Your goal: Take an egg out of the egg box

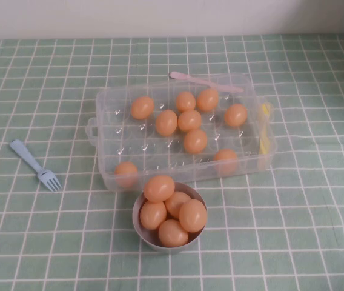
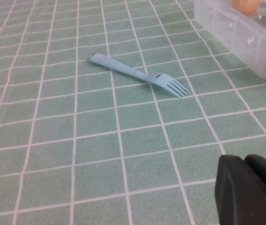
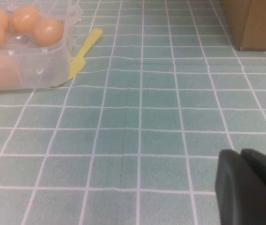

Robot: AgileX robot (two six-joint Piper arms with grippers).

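The clear plastic egg box (image 1: 129, 138) sits in the middle of the table with several orange-tan eggs in its cups, one egg (image 1: 166, 122) near the centre. Neither arm shows in the high view. In the left wrist view my left gripper (image 2: 245, 161) hovers low over the bare cloth, shut on nothing, with a corner of the egg box (image 2: 236, 28) farther ahead. In the right wrist view my right gripper (image 3: 240, 157) is likewise shut and empty over the cloth, well short of the egg box (image 3: 25, 70) and its eggs (image 3: 48, 31).
A small grey bowl (image 1: 149, 240) piled with several eggs stands just in front of the box. A blue fork (image 1: 36, 165) (image 2: 140, 74) lies to the left. A pink utensil (image 1: 202, 80) rests behind the box, a yellow one (image 1: 264, 130) (image 3: 84, 54) by the right side. A cardboard box (image 3: 259, 23) stands at the far right.
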